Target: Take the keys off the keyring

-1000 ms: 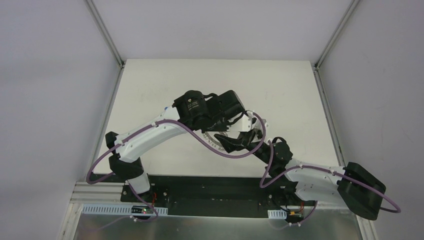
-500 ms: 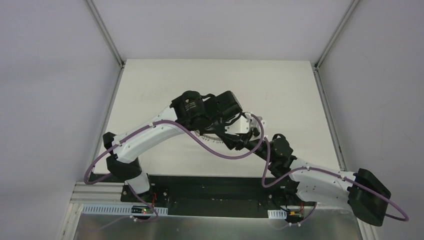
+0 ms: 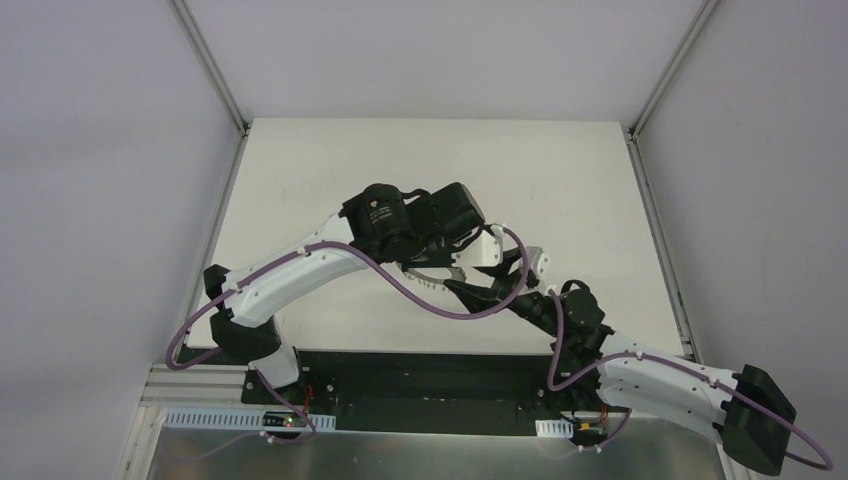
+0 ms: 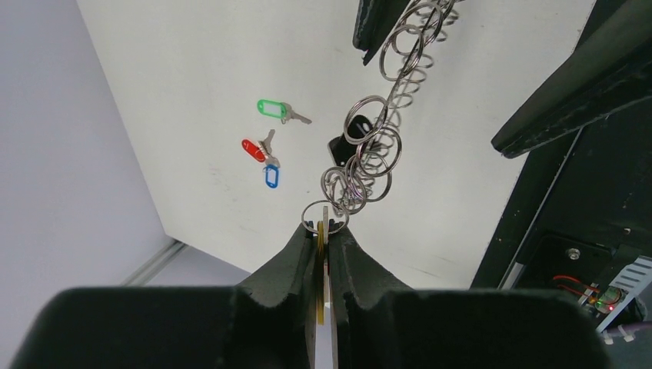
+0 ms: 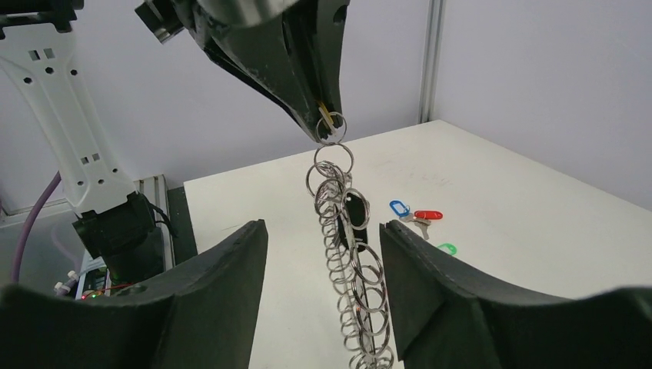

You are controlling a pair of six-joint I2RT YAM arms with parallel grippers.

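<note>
The left fingers (image 4: 301, 244) are clamped on the top edge of the keyring (image 4: 367, 146), which hangs edge-on above the desk (image 4: 192, 61); the right fingers (image 5: 231, 269) stand apart on either side of its loops, gripping nothing; three keys (image 4: 252, 148) lie loose on the desk; a sideways tug at the black tag (image 4: 340, 147) could twist the ring out of that thin pinch.

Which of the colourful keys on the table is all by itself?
The green-tagged key. It lies alone on the table, while the red-tagged key and the blue-tagged key lie right next to each other.
</note>
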